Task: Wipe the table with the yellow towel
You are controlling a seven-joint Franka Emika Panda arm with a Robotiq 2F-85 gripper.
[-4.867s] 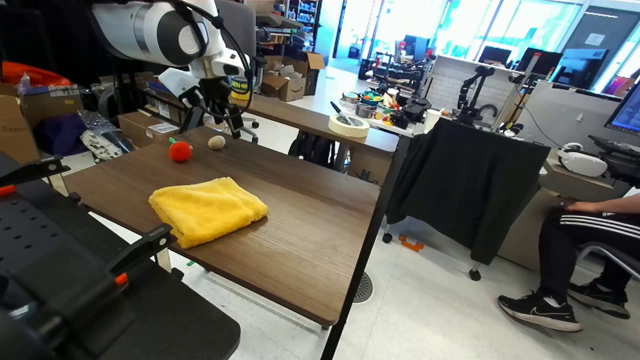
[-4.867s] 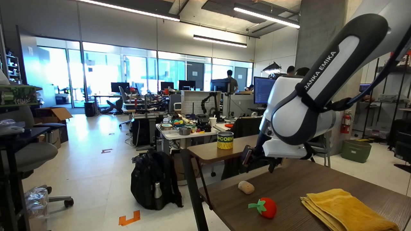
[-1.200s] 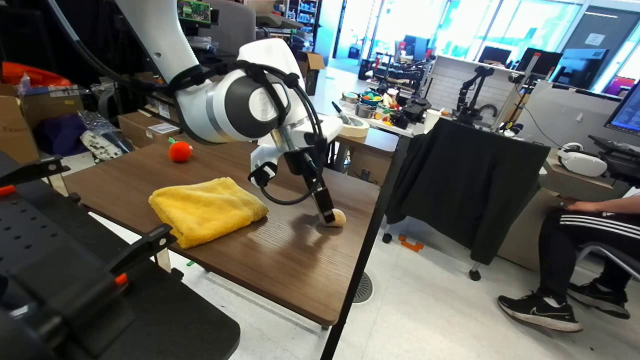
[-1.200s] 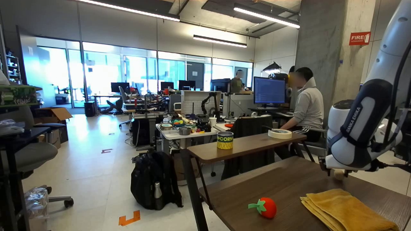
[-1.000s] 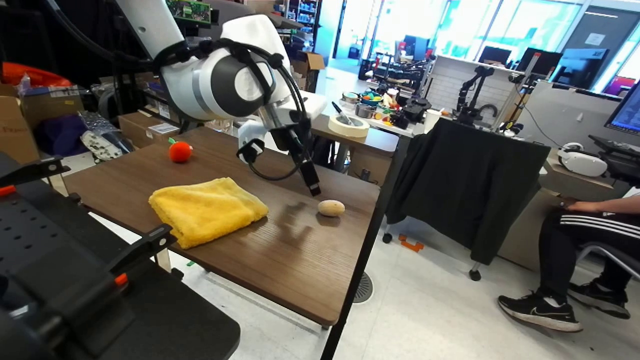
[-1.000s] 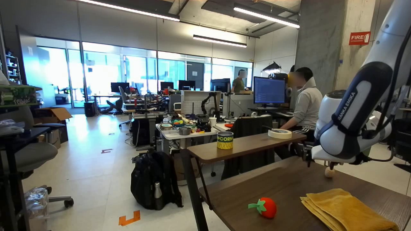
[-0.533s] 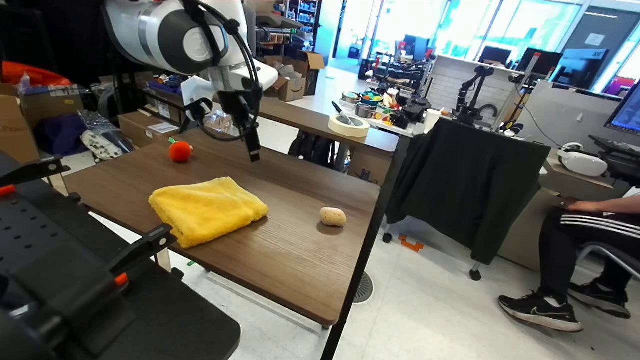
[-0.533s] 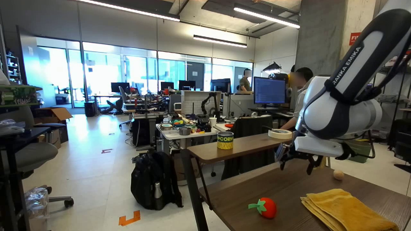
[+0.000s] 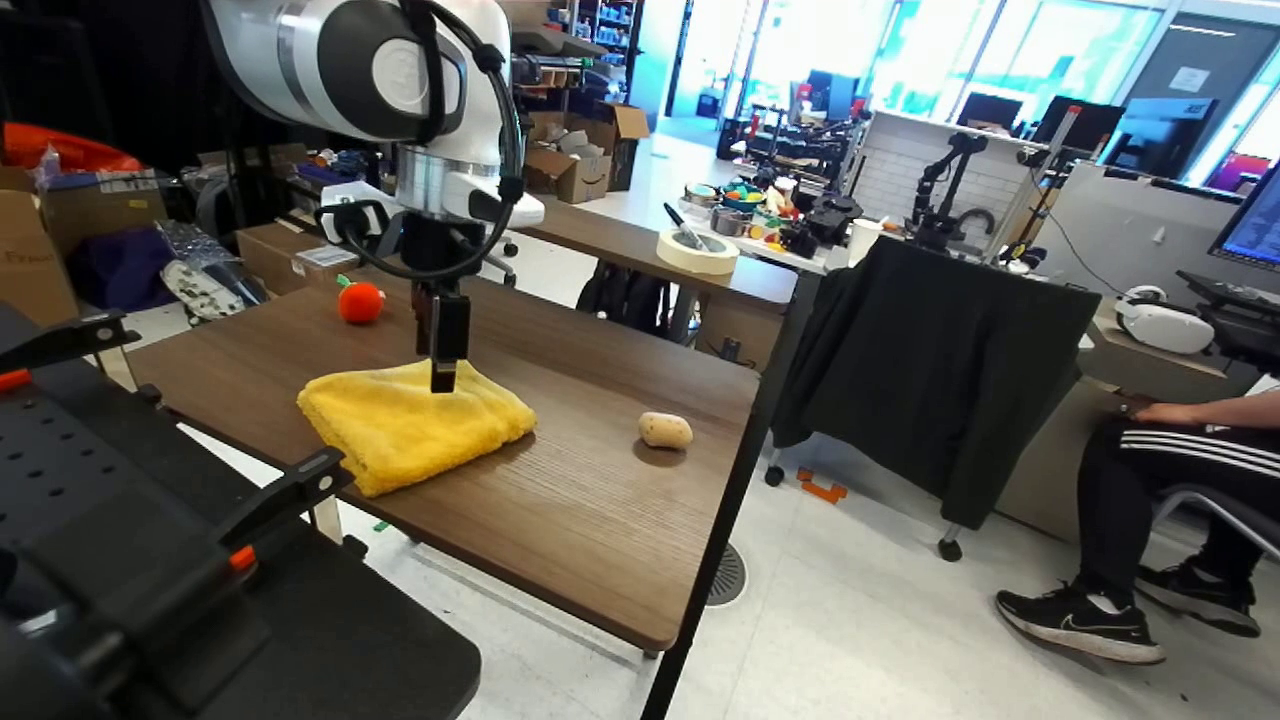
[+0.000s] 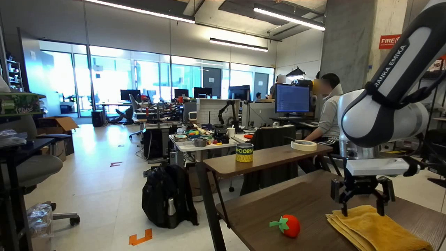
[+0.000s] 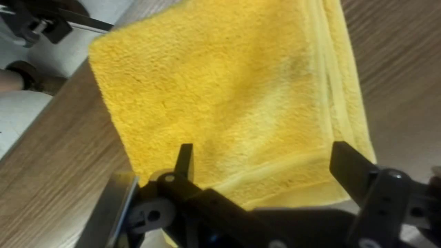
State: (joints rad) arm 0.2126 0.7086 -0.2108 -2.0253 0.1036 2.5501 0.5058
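The fingers (image 11: 351, 172) are spread wide apart and point down, and in the wrist view the yellow towel (image 11: 241, 103) shows between them. The gripper (image 10: 362, 210) is above the far part of the towel in both exterior views; I cannot tell whether its tips touch it. The towel lies folded on the brown table (image 9: 600, 520), and in an exterior view its near corner reaches the table's near edge. There, a red tomato (image 9: 360, 303) sits beyond the towel's left part, and a potato (image 9: 665, 430) lies well apart on its right, near the table's right edge. Beyond the table, in an exterior view, a narrow wooden shelf (image 10: 271, 157) carries a yellow can (image 10: 244, 154) on the left and a roll of tape (image 10: 304, 147) on the right. A black backpack (image 10: 167, 195) stands on the floor (image 10: 104, 184) to the left, and a person (image 10: 329, 115) sits farther back on the right, beside a screen (image 10: 292, 98)
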